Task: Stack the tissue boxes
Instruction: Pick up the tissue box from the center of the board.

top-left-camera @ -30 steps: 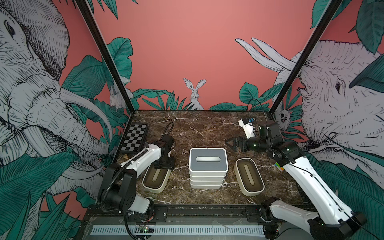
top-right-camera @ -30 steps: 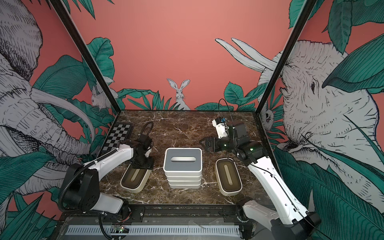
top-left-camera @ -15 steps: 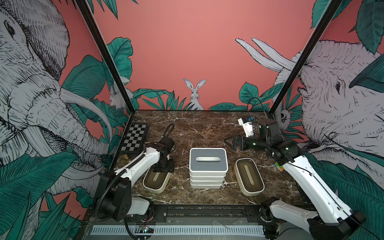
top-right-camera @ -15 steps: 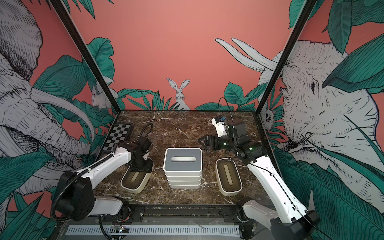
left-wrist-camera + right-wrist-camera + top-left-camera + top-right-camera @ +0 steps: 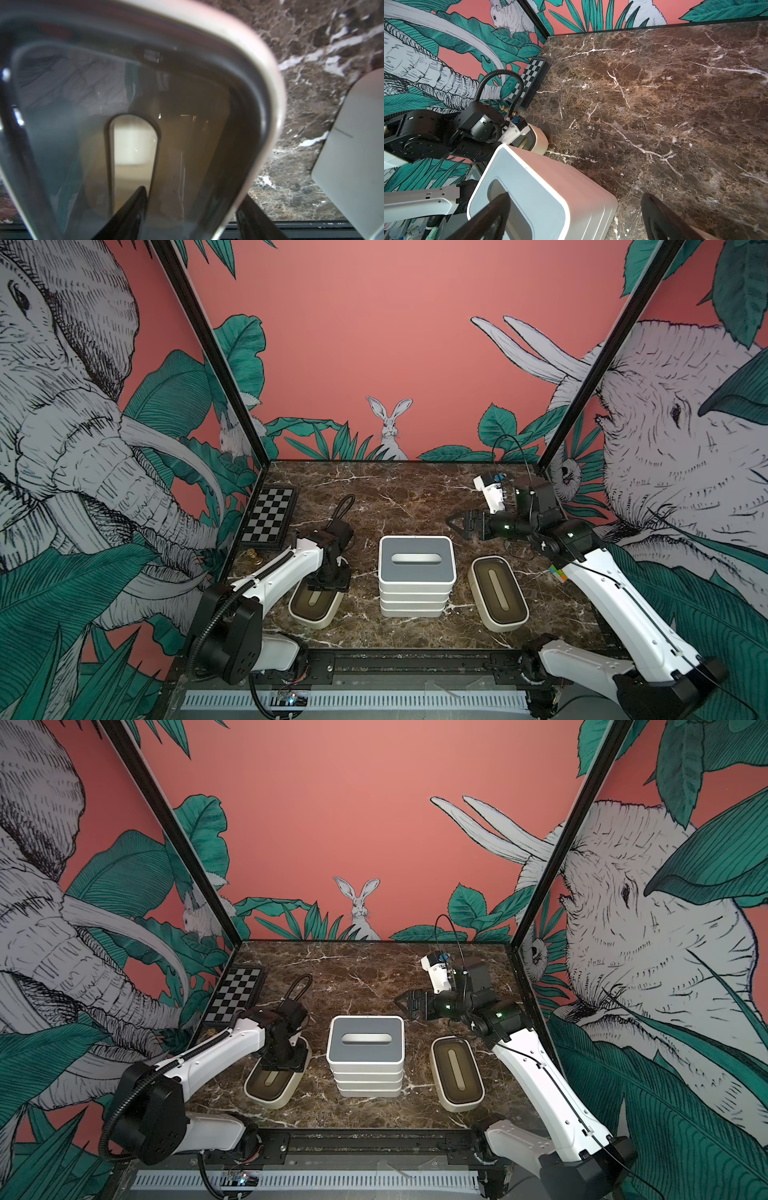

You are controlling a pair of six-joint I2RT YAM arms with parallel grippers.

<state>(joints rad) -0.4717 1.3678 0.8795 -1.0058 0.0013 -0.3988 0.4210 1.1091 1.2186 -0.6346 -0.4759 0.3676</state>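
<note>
Brown marble top (image 5: 415, 497) (box stack (image 5: 417, 568) ctr), mural walls (image 5: 374, 323).

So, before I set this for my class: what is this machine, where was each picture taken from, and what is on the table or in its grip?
It is a two-armed robot, and each arm ends in a two-fingered end effector. The two wide pictures come from one camera head up at the front, looking down on the marble table. The two close-ups come from cameras on the arms' wrists.

In the middle stands a stack of tissue boxes with a grey lid on top. Beside it lie the left cream box and the right cream box, both with brown lids. A chessboard lies at the far left edge.

The left end effector is down on the left cream box, one finger in the lid's slot and one outside the wall. Whether it grips yet is unclear. The right end effector hangs open above the table and holds nothing.
</note>
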